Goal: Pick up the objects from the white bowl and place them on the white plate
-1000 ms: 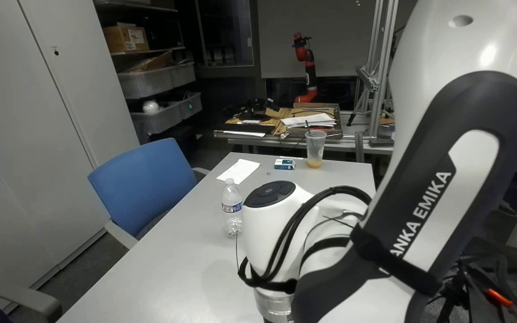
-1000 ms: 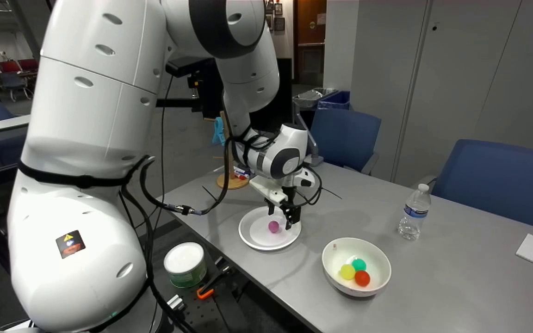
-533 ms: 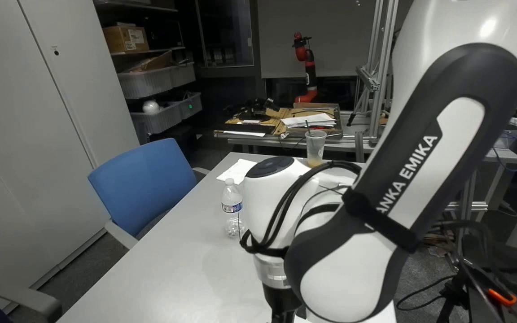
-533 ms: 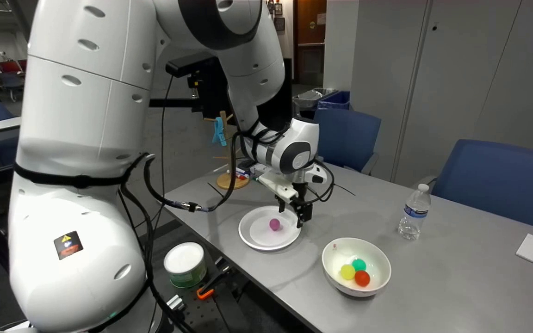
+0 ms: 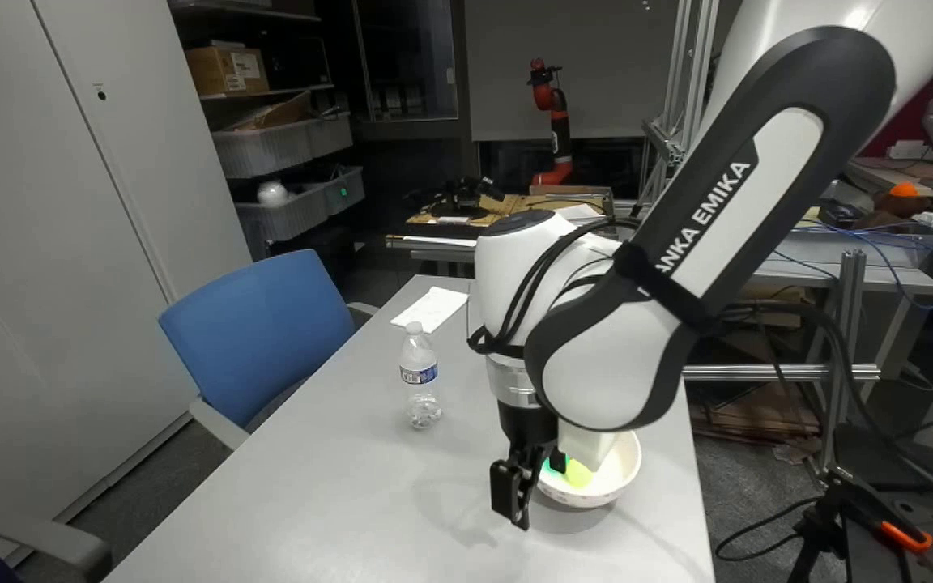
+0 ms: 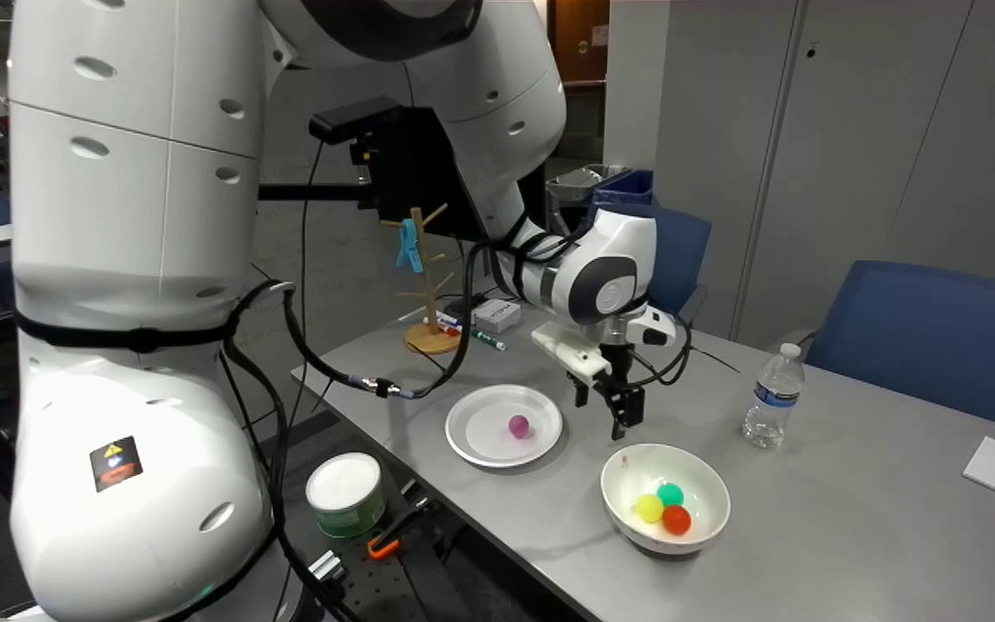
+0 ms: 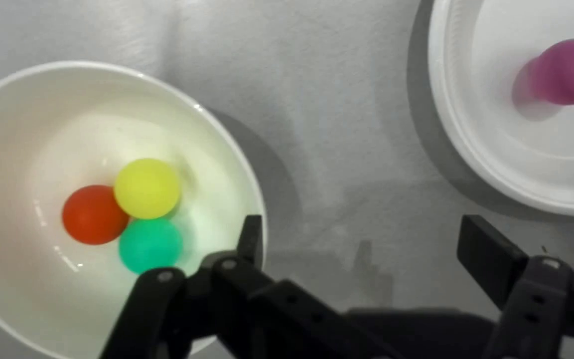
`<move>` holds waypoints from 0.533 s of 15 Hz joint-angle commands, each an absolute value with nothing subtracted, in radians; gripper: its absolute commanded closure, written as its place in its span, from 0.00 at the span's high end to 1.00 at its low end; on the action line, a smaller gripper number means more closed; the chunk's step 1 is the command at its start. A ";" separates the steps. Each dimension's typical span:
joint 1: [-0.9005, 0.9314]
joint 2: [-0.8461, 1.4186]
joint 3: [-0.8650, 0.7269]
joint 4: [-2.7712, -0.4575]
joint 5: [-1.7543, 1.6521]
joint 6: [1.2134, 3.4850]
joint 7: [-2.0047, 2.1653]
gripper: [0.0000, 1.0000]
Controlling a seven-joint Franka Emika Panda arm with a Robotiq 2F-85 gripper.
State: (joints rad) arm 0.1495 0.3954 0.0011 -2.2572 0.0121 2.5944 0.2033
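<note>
The tool hangs above the counter, between the bowl at the left of the wrist view and the plate at its upper right. By the look of things the task is about a quarter done: the pink ball rests on the plate, by the frame's right edge, while three others lie in the bowl and have yet to be taken out. There the red ball sits leftmost, the yellow ball up and to the right of it, the green ball just below the yellow, all bunched close together. As for the tool, its jaws are spread wide, with nothing held between them. In the wrist view the jaw on the left overlaps the bowl, yet in an exterior view the fingertips sit above the counter, apart from bowl and plate alike, so it seems to touch nothing. Reaching over the bowl for one of the three looks like the next step; being so tightly grouped, they may make it awkward to close on one alone.
</note>
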 commanded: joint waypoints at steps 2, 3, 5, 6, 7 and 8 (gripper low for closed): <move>0.080 0.358 -0.028 -2.279 -0.008 2.581 0.148 1.00; 0.067 0.364 -0.035 -2.276 -0.010 2.587 0.138 1.00; 0.038 0.380 -0.044 -2.270 -0.006 2.596 0.109 1.00; 0.024 0.388 -0.048 -2.267 -0.005 2.602 0.095 1.00; 0.013 0.395 -0.054 -2.263 -0.009 2.604 0.085 1.00; -0.001 0.403 -0.055 -2.260 -0.008 2.604 0.066 1.00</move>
